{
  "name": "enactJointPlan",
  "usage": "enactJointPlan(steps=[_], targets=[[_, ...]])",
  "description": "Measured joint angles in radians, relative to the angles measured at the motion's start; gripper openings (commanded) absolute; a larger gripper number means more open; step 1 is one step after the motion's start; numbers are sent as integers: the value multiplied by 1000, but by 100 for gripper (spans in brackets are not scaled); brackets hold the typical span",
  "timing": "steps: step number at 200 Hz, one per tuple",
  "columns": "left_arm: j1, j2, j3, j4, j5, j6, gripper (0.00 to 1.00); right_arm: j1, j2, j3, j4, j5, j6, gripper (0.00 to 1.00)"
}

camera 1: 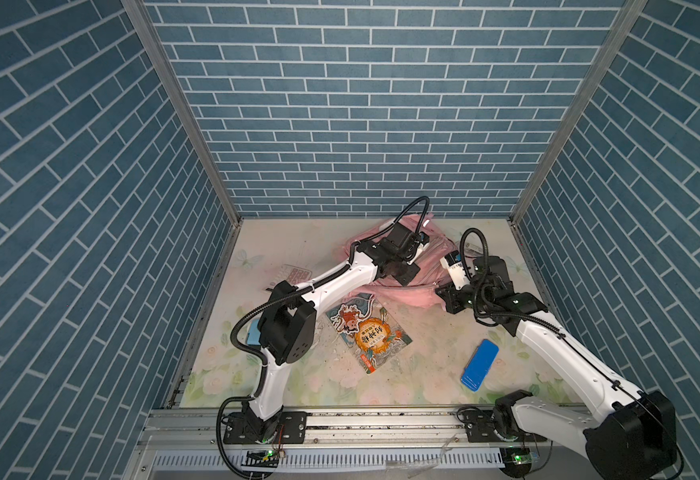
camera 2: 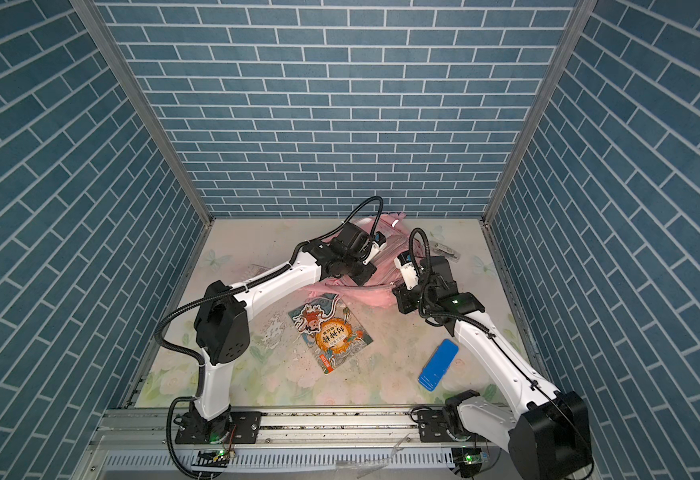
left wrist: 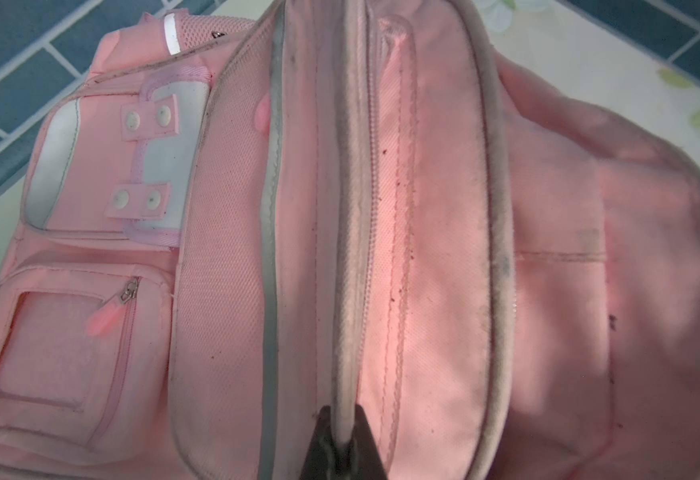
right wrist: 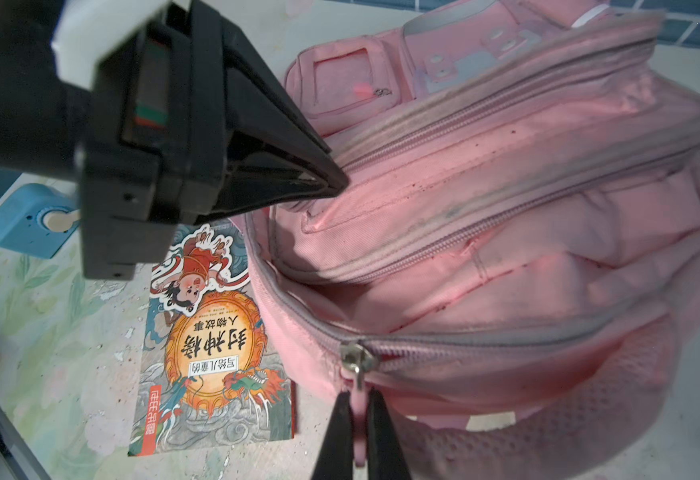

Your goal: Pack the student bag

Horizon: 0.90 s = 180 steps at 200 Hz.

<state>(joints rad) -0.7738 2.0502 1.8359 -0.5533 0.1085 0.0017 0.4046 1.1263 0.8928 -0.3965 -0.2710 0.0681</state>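
Left pincer (left wrist: 343,432): clenched on the grey-piped lip of the student bag (left wrist: 423,249), the lip nipped between both jaws. In the right wrist view it holds that lip up and away from the back panel, so the mouth gapes.

Right pincer (right wrist: 359,432): also clenched, on the zip pull (right wrist: 357,368) of the main compartment. The slider sits low on the bag's side, and the zip above it is parted.

Bag: lies at the far edge of the desk (camera 1: 298,386), right of the middle, mouth turned toward the near edge. Inside, only pink lining and a flat sleeve show. Nothing packed that I can see, though the bottom is in shadow.

Outward on the desk:
- Storybook (camera 1: 369,334), flat in the middle, cover up. Its far corner is against the bag; under it or only touching, can't tell.
- Blue case (camera 1: 480,365), well apart from the bag, toward the near right corner.
- Small blue gadget (right wrist: 28,220), near the left edge, by the left arm's elbow.
- Flat keypad-like thing (camera 1: 294,274), by the left edge, farther back. Too small to name.

Reckoning: the opening stage looks about done, with the bag unzipped and held wide by both arms. Packing itself is not begun; every loose item lies outside. Both pincers are taken up with the bag, so one must let go before anything can go in.
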Motion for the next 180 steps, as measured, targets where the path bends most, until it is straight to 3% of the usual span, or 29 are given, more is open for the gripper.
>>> enactJointPlan(steps=[54, 84, 130, 180], targets=[[34, 5, 94, -31, 18, -254, 0, 130, -49, -5, 35, 152, 60, 0], [51, 35, 224, -80, 14, -368, 0, 150, -66, -7, 110, 126, 85, 0], [48, 56, 281, -71, 11, -478, 0, 174, -24, -40, 203, 74, 153, 0], [63, 52, 294, -50, 35, -550, 0, 187, 7, -84, 259, 230, 146, 0]])
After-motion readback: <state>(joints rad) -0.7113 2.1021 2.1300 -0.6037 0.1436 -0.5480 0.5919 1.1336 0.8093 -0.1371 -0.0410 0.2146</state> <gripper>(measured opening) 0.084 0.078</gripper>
